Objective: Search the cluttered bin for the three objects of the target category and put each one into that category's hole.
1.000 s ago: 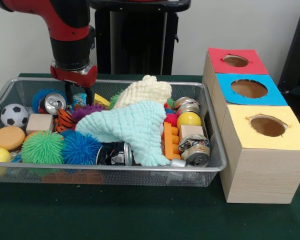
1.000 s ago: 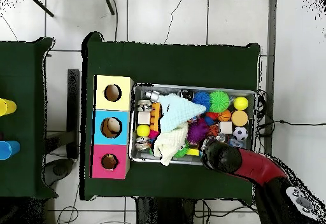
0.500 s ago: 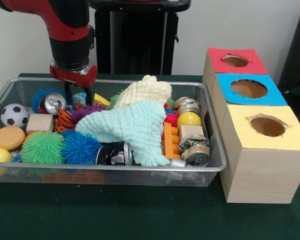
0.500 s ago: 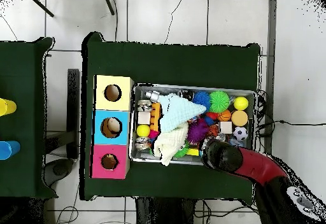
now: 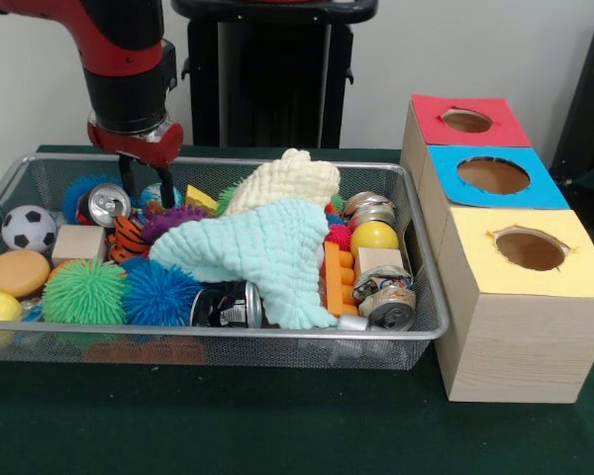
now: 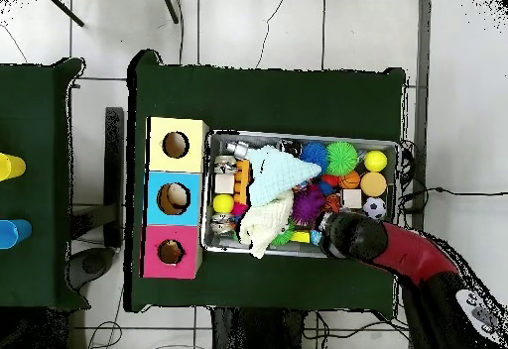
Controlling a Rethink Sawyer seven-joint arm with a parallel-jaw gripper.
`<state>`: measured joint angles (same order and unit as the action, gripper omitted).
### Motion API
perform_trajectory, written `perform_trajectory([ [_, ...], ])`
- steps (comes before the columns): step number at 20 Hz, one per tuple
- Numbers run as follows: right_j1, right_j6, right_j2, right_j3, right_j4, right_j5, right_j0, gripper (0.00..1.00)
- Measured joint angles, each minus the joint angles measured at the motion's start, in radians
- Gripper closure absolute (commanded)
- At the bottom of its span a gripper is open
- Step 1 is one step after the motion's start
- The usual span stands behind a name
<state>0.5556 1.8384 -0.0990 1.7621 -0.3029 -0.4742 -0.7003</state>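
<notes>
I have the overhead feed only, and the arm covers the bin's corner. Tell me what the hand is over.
Observer: In the front view the hand hangs inside the bin, right beside a silver can that lies on its side.
Operator: Give me the state of the fingers.
Observer: The fingers point straight down and stand apart. I see nothing clamped between them.
Operator: Say what borders that can.
Observer: A wooden block lies just in front of it, towards the front camera, and a purple spiky ball sits on the hand's other side.
</notes>
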Motion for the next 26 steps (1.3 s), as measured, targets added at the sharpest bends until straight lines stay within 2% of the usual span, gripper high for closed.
perform_trajectory([
  [8,0.018,0.0,0.0,-0.024,0.016,-0.043,0.011,0.0],
  [26,0.011,0.0,-0.001,-0.09,0.039,-0.044,0.041,0.0],
])
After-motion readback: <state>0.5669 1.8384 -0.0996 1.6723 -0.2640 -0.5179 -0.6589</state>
